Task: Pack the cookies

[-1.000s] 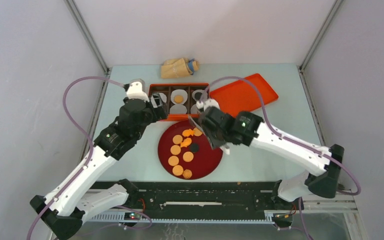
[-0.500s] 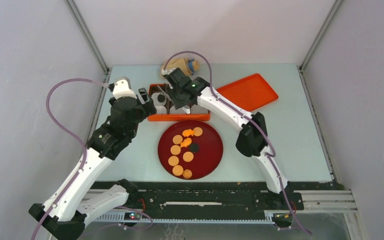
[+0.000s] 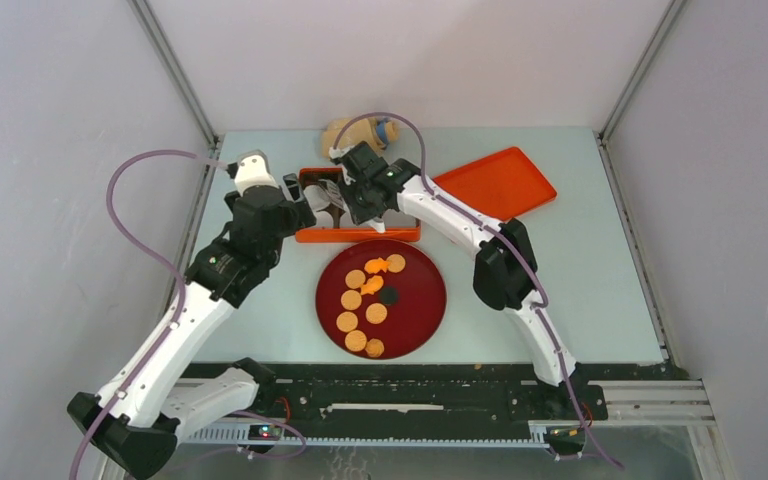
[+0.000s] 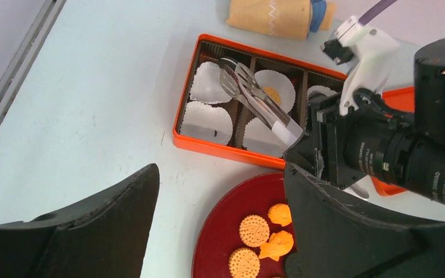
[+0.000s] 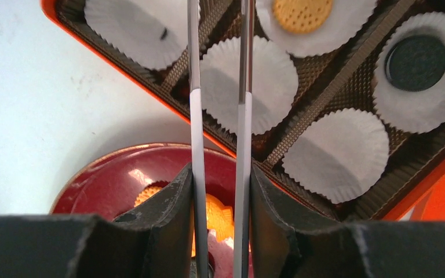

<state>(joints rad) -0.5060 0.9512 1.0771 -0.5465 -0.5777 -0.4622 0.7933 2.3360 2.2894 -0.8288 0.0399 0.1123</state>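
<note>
Metal tongs [image 5: 244,133], clamped between the right fingers [image 5: 168,231], reach over the orange box [image 4: 220,149]; left fingers [image 4: 92,237] stand wide apart.

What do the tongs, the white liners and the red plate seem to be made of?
The tongs look like metal: silvery, shiny, slotted tips. The liners seem thin paper: matte white, pleated rims. The plate may be glossy plastic or lacquer: a bright glare sits on its dark red surface.

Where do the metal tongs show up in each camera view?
Top external: metal tongs over the left end of the orange compartment box, upper centre.
Left wrist: upper centre, slanting over the box.
Right wrist: two vertical blades, centre.
Shared landmark: the orange box.
</note>
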